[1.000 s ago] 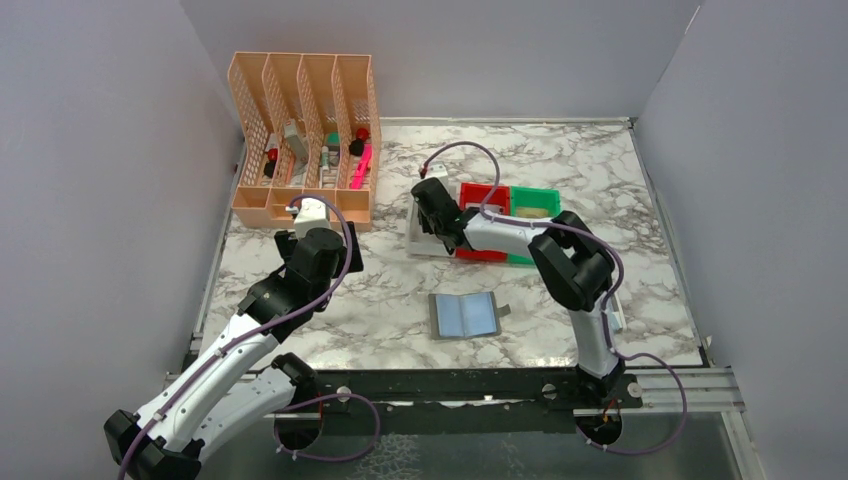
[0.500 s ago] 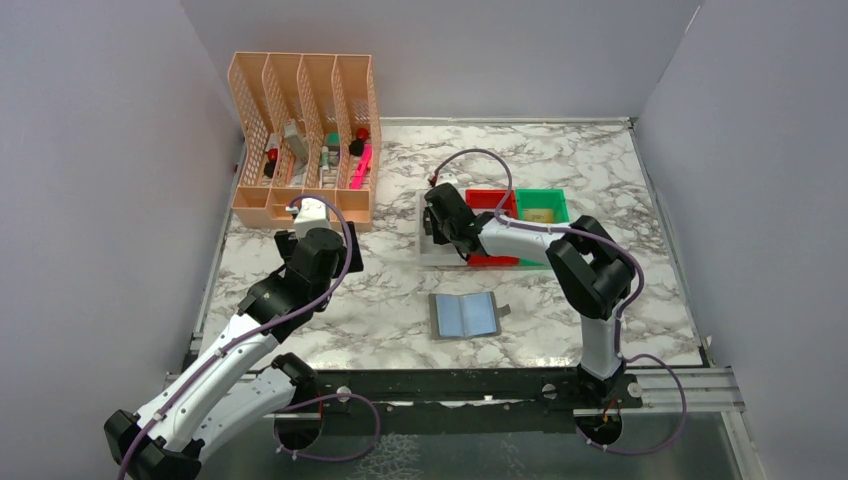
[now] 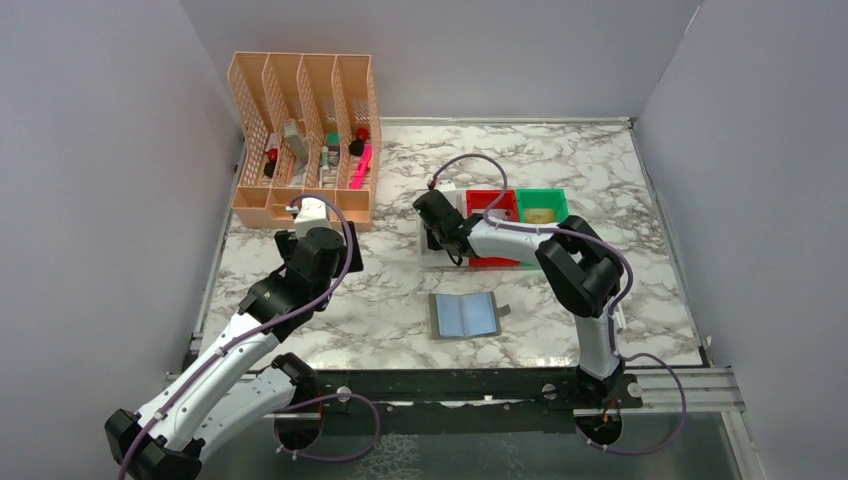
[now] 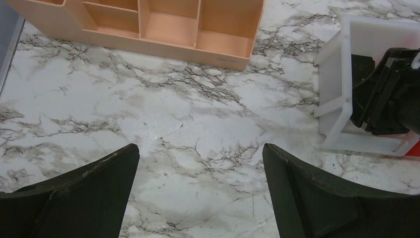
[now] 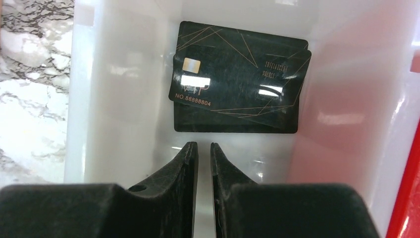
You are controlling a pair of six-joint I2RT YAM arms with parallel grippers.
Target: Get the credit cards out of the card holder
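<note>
- Underfoot of everything lies a white, grey-veined marble desk (image 3: 640,300), boxed in by plain lavender-grey walls (image 3: 100,150) on its left, far and right sides.
- In the desk's far left corner stands a peach lattice organiser (image 3: 300,110).
- Compared with a second ago, the right arm (image 3: 580,275) has swung its elbow toward the right edge, and the row of bins sits slightly further right too. The left arm (image 3: 250,330) and the card holder (image 3: 465,315) have not shifted.
- Counted: two arms, one organiser with four upright slots, three bins, one card holder, and three cards that can be made out.
- The bins stand side by side at mid-desk, a white bin (image 5: 99,99), a red bin (image 3: 490,192) and a green bin (image 3: 540,192) (left to right).
- The left gripper (image 4: 200,158) hovers over bare marble between the organiser and the white bin, jaws spread wide and empty.
- The right gripper (image 5: 202,148) reaches into the white bin, jaws pinched nearly together with only a slit between them and nothing in it.
- The card holder lies open and flat, light-blue pockets up, near the middle of the near edge, well apart from both grippers.
- Two black credit cards (image 5: 237,74) lie overlapped on the white bin's floor, the top one slightly skewed, just beyond the right fingertips.
- One gold card (image 3: 540,214) lies in the green bin; the red bin's contents cannot be told.
</note>
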